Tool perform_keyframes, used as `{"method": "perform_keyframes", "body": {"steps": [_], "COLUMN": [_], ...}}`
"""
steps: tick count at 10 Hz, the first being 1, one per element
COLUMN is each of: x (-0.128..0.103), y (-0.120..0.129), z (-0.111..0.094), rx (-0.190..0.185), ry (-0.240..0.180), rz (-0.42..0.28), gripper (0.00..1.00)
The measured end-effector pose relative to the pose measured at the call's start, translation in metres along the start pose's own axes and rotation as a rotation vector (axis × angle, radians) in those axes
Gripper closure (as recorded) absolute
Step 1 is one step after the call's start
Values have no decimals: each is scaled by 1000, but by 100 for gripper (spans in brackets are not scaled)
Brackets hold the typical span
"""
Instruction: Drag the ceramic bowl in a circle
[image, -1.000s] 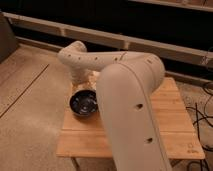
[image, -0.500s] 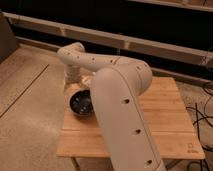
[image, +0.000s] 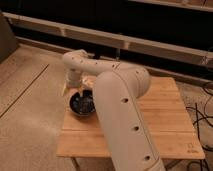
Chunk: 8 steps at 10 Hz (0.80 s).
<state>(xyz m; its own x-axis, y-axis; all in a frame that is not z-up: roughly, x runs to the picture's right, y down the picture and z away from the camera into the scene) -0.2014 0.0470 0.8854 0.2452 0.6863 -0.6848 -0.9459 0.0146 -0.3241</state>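
Note:
The ceramic bowl (image: 82, 104), small, round and glossy dark, sits near the left edge of the wooden table (image: 165, 115). My gripper (image: 75, 90) hangs from the white wrist directly over the bowl's far-left rim, its pale fingers spread open to either side of the rim. Nothing is clamped between them. The thick white arm (image: 120, 115) runs from the bottom of the view up and left, covering the table's middle and the bowl's right side.
Tiled floor lies to the left of the table, right beside the bowl's edge. Black cables (image: 204, 117) trail on the floor at the right. A dark wall with pale horizontal rails stands behind the table.
The arm's big link has swung a little across the table and the gripper has come lower onto the bowl's rim. The bowl has barely shifted.

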Motion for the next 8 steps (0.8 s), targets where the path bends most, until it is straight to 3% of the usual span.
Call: {"method": "perform_keyframes", "body": {"steps": [2,7,8], "x": [1,2,2], "y": [6,5,6], "z": [7,6,4], "rx": [14,16,42], "ry": [32,37,39], "rz": [-29,-34,-69], "gripper": [35,35,35]}}
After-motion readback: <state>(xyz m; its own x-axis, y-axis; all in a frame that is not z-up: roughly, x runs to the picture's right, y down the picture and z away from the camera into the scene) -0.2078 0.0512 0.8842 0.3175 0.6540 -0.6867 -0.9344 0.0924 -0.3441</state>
